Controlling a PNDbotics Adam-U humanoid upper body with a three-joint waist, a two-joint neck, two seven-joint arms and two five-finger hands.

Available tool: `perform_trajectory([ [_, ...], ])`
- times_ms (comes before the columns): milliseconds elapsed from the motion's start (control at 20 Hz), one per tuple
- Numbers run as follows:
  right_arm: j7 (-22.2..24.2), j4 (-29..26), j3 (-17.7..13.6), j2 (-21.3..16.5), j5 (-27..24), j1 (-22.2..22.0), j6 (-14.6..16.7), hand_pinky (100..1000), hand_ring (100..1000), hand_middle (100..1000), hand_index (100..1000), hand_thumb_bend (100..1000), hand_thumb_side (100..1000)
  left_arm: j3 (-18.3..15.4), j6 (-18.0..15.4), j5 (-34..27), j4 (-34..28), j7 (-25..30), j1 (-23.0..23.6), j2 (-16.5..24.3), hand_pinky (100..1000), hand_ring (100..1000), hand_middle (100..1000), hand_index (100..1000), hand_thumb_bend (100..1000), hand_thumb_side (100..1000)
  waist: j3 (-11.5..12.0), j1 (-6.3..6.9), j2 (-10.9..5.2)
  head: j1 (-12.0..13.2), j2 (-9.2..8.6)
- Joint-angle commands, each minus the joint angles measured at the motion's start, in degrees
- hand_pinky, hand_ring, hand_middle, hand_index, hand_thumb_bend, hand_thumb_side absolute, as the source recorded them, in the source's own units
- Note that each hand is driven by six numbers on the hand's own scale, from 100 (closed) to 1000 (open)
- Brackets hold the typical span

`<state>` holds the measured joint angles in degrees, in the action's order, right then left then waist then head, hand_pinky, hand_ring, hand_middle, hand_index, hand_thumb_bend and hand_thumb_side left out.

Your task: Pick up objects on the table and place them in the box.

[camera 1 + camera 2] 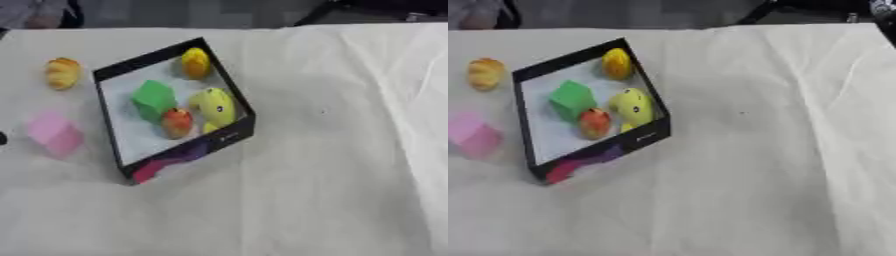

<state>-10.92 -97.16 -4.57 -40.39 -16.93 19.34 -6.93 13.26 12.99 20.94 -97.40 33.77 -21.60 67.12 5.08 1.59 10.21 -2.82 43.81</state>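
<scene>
the black box (241, 131) sits left of centre on the white tablecloth (332, 150), already holding a green block (154, 99), a yellow round toy (215, 106), a small orange-red fruit (178, 122) and a yellow piece (195, 63) at the far corner. still outside: a pink block (54, 134) and a golden, bread-like item (62, 73), both left of the box. only the tip of the left hand is in view, at the far left edge, so the state of the hands cannot be told. a magenta-purple thing (171, 161), possibly a flap, pokes from the near wall. best to take the pink block next with the left hand and lower it into the bare near-left corner.
</scene>
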Motion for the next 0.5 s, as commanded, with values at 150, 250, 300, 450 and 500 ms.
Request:
perform_trajectory([
  [150,-0.1,-0.4,-0.7,-1.7,-0.3,0.6,-0.1,915,724,683,815,100,572,2.6,4.3,1.4,1.7,-2.1,-0.5,1.9,855,820,715,784,848,665,0.1,-0.19,-1.46,1.0,0.26],
  [250,-0.1,-0.4,-0.7,-1.7,-0.3,0.5,-0.1,915,723,682,815,100,574,3.8,5.6,2.3,2.8,-2.7,-0.7,1.3,851,810,700,770,850,666,0.0,-0.17,-1.42,1.4,0.20],
  [300,-0.1,-0.3,-0.7,-1.6,-0.3,0.5,-0.1,915,722,681,815,100,574,4.3,6.0,2.7,3.4,-2.9,-0.8,1.1,850,809,699,769,856,676,0.0,-0.16,-1.40,1.5,0.18],
  [450,-0.1,-0.3,-0.8,-1.7,-0.3,0.4,-0.1,915,722,681,815,100,573,5.8,6.8,3.6,5.2,-2.4,-1.0,0.5,849,811,703,773,856,692,0.0,-0.08,-1.40,1.7,0.14],
  [500,-0.1,-0.3,-0.8,-1.7,-0.3,0.3,-0.2,915,722,681,815,100,575,6.1,7.0,3.5,5.8,-2.0,-1.0,0.3,851,820,717,788,850,701,0.0,-0.06,-1.40,1.7,0.09],
])
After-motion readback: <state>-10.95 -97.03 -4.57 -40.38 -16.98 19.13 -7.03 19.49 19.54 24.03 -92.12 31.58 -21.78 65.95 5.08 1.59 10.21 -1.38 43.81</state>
